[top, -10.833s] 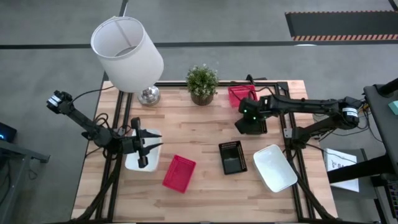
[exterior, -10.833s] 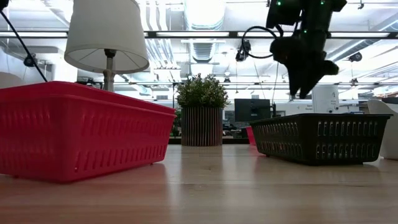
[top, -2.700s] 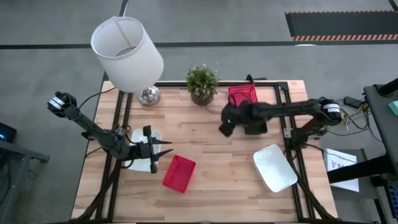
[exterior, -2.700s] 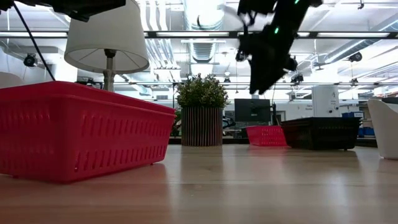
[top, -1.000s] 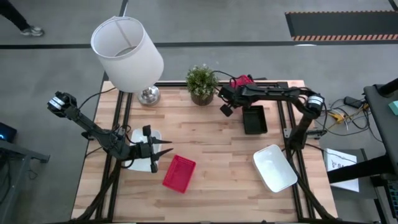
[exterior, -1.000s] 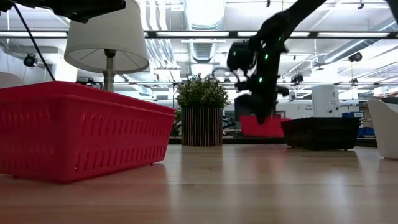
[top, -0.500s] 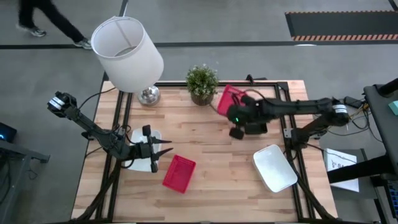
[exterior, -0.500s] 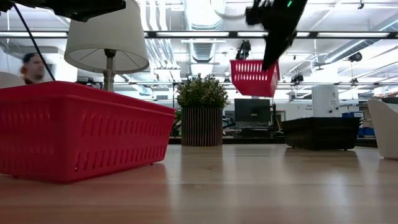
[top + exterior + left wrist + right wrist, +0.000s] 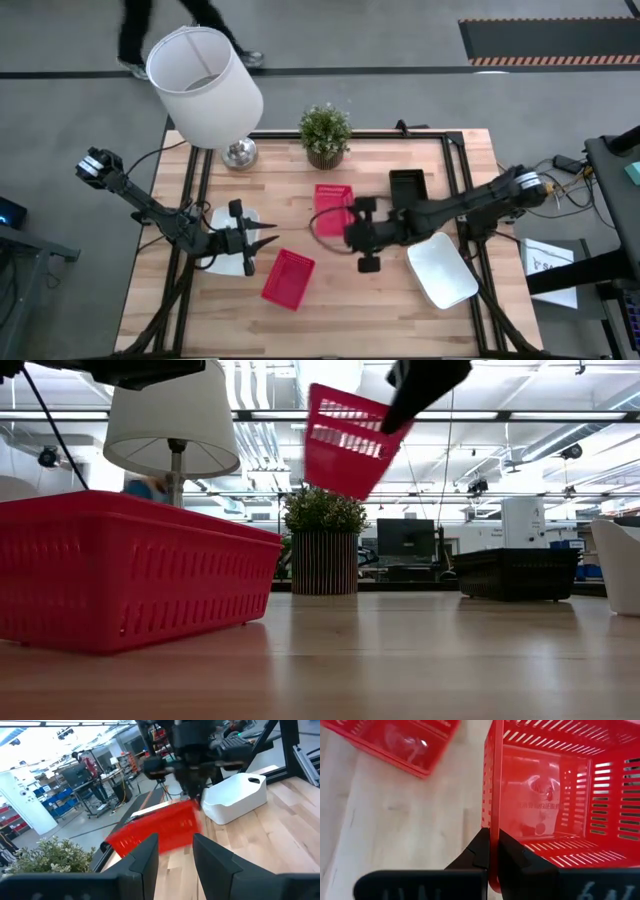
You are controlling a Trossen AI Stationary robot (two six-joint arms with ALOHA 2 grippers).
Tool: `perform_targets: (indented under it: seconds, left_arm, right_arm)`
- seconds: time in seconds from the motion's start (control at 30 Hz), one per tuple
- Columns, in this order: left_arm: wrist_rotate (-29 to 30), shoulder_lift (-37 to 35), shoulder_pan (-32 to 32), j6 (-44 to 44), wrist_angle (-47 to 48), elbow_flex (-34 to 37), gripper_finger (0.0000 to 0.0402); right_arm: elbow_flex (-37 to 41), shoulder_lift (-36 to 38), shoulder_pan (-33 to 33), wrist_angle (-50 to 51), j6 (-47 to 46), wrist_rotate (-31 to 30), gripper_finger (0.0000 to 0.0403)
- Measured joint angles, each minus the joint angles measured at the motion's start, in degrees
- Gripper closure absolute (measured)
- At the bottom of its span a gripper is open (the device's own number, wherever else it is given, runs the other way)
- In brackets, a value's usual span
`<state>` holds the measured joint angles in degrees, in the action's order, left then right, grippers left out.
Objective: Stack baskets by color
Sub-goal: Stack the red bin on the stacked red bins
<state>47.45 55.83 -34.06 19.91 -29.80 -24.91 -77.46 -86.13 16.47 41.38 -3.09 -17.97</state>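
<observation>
Carrying red basket aloft, right gripper pinching its rim. Next, by my judgement: lower it squarely into the second red basket. Left gripper waits, spread.

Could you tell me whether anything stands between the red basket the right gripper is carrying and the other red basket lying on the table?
Nothing visible does. The right gripper holds a red basket by its rim, lifted above the table. Only bare wood lies between it and the other red basket. The left gripper waits open beside that basket.

Two dark jointed arms, black cables; matte black angular gripper fingers.
</observation>
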Motion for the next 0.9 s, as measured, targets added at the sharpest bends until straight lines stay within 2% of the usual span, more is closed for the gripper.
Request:
perform_targets:
  seconds: [0.27,0.43,0.57,0.77,0.9]
  left_arm:
    - [-0.7,0.0,0.0,0.4,-3.3,-0.6,0.0297]
    - [-8.1,0.3,0.0,0.4,-6.3,-0.6,0.0297]
    - [-12.7,0.9,-0.1,-0.5,-6.7,-0.6,0.0297]
    - [-13.1,2.0,-0.6,-2.6,-7.6,-0.6,0.0297]
    - [-13.5,3.1,-1.9,-3.2,-7.6,-0.6,0.0297]
  right_arm:
    - [-8.5,-11.4,2.3,-0.5,2.4,1.2,0.0394]
    - [-14.1,-17.3,2.9,-0.1,2.9,7.3,0.0394]
    - [-18.4,-21.1,3.4,0.3,4.7,8.4,0.0394]
    - [-23.6,-26.5,3.5,1.5,7.6,9.5,0.0391]
    - [-26.0,-29.0,3.5,3.3,8.2,9.4,0.0366]
